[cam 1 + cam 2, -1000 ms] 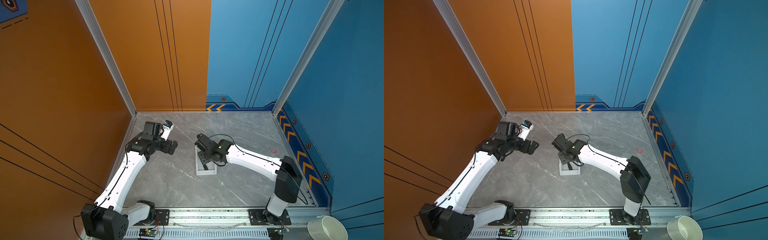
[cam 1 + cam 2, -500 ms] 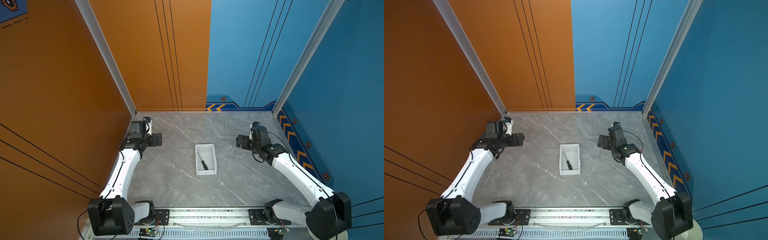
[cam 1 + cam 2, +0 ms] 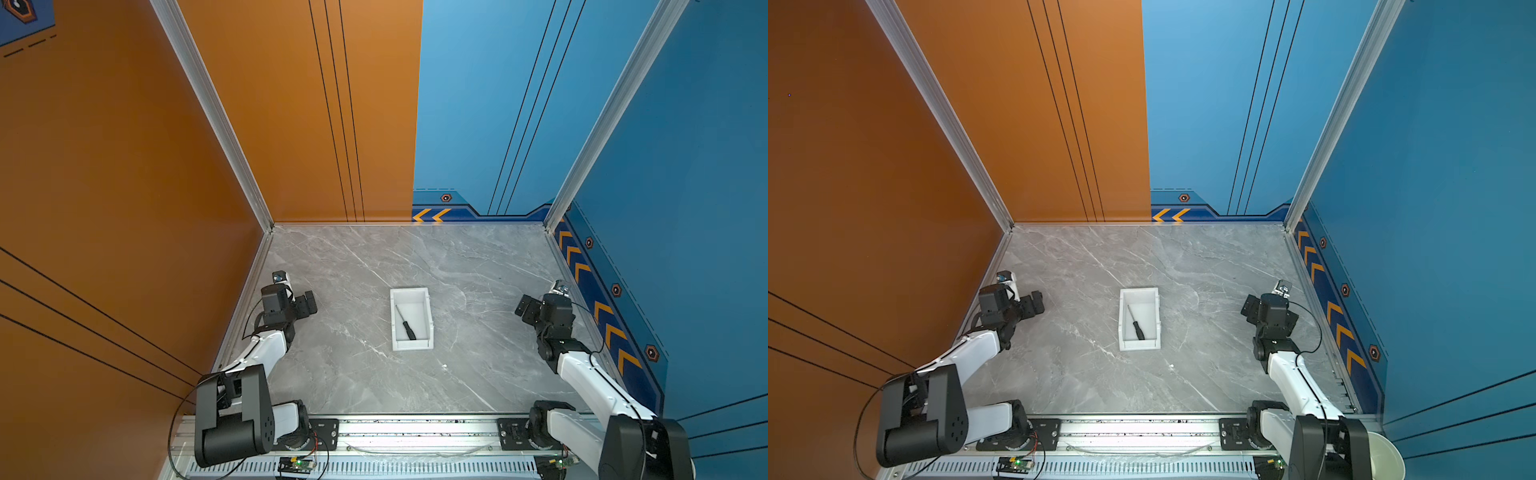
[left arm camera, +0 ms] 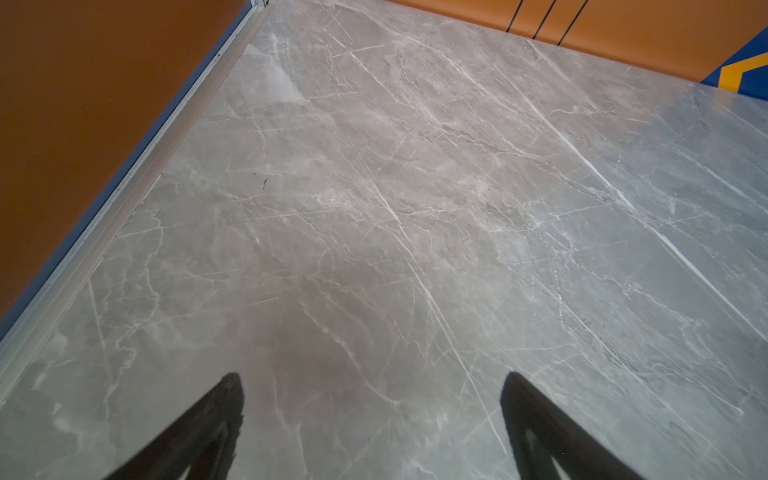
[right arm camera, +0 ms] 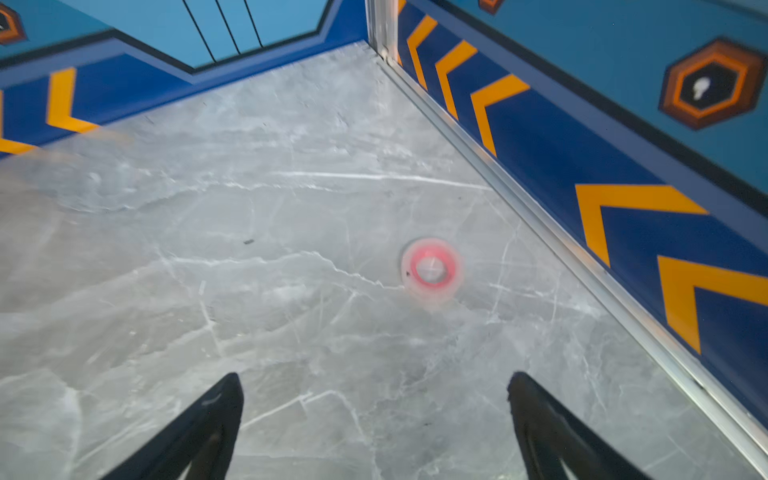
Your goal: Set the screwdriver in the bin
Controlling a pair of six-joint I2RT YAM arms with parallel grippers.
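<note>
My right gripper (image 5: 375,384) has swung off the bin (image 3: 412,344) since 1 second ago; now it and the left gripper (image 4: 371,380) gape wide, empty. The screwdriver (image 3: 404,321) lies lengthwise inside, midway between them.

Left arm (image 3: 266,353), right arm (image 3: 582,370) off bin (image 3: 409,293)

You're looking at a grey marbled tabletop (image 3: 353,374) boxed in by walls: orange panels (image 3: 124,166) on the left and rear left, blue panels (image 3: 685,145) on the rear right and right. Orange chevrons (image 5: 631,198) run along the blue walls' dark base band, and aluminium posts (image 3: 210,104) mark the rear corners.
</note>
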